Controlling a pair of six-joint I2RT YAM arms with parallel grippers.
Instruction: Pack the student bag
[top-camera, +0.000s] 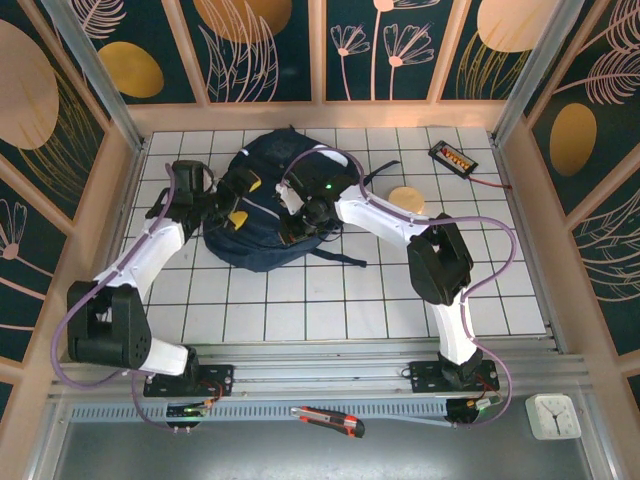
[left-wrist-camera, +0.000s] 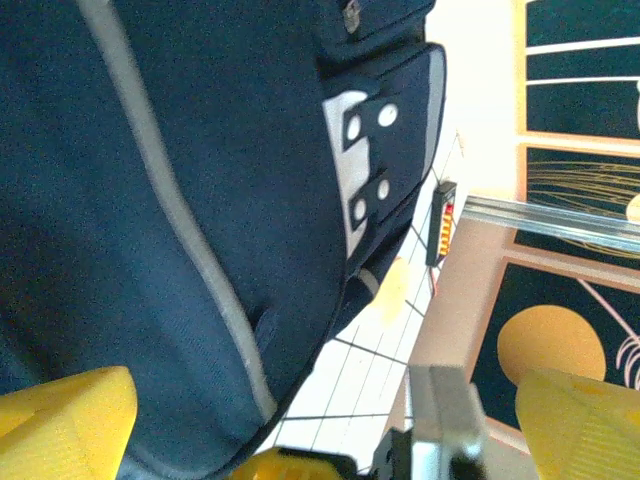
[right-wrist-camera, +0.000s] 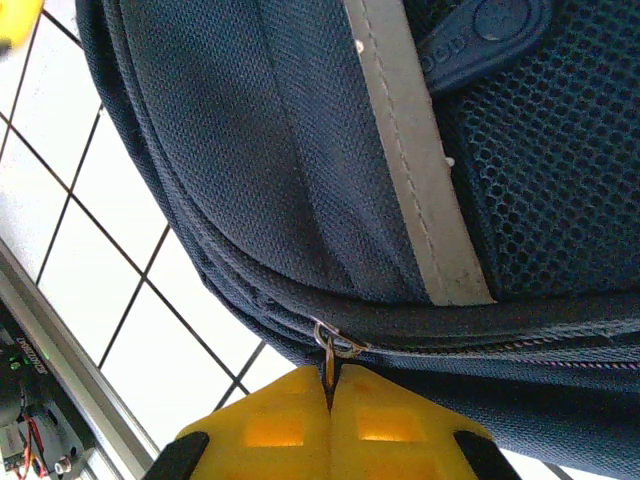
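- The backpack (top-camera: 265, 215) is lying flat on the tiled table (top-camera: 330, 300) between the two grippers, with a pale stripe (right-wrist-camera: 410, 150) running across its dark navy cloth
- The right gripper (right-wrist-camera: 330, 425) is sitting at the bag's zipped edge with its yellow fingers (right-wrist-camera: 270, 430) pressed together, pinching the zip pull (right-wrist-camera: 327, 375), which is hanging from a metal ring just above the fingertips
- The left gripper (left-wrist-camera: 320, 400) is hovering at the bag's other side with its yellow fingers (left-wrist-camera: 60, 425) spread wide, gripping nothing; I cannot tell whether they are touching the cloth
- Ahead of the left gripper, past the bag, a round tan disc (left-wrist-camera: 392, 285) is lying near a black gadget (left-wrist-camera: 440, 220)
- Well behind both grippers, off the tiles, a knife (top-camera: 330, 421) and a small white clock (top-camera: 552, 415) are lying apart
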